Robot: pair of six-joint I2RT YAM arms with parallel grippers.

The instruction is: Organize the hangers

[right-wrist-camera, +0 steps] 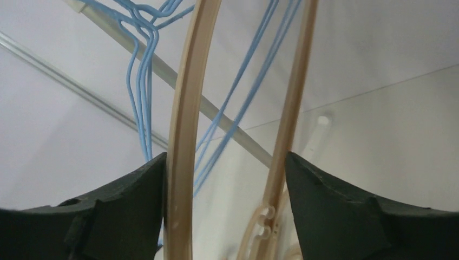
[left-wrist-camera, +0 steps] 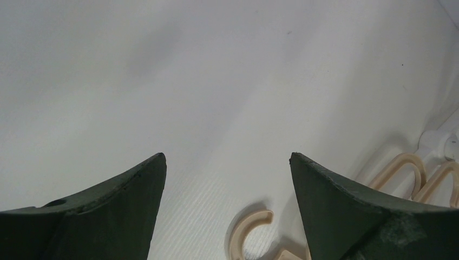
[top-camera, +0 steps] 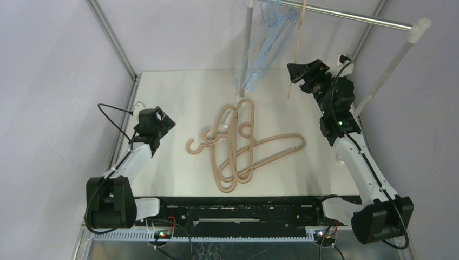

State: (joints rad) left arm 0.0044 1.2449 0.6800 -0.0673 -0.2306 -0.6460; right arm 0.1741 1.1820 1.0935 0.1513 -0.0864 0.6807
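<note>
Top external, one tan hanger point(top-camera: 297, 43) hung (blue bunch point(top-camera: 264, 54) beside).

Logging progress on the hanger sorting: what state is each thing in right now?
Blue hangers: hanging from the rail.
Lone tan hanger: hanging beside them, upright.
Tan hangers on the table: lying flat, overlapping in a pile.
Left pincer: open, empty, over the table.
Right pincer: open, straddling the lone tan hanger.

tan hangers point(top-camera: 236, 165): 1 hung, 3 lying | blue hangers point(top-camera: 258, 59): several, count unclear
</note>
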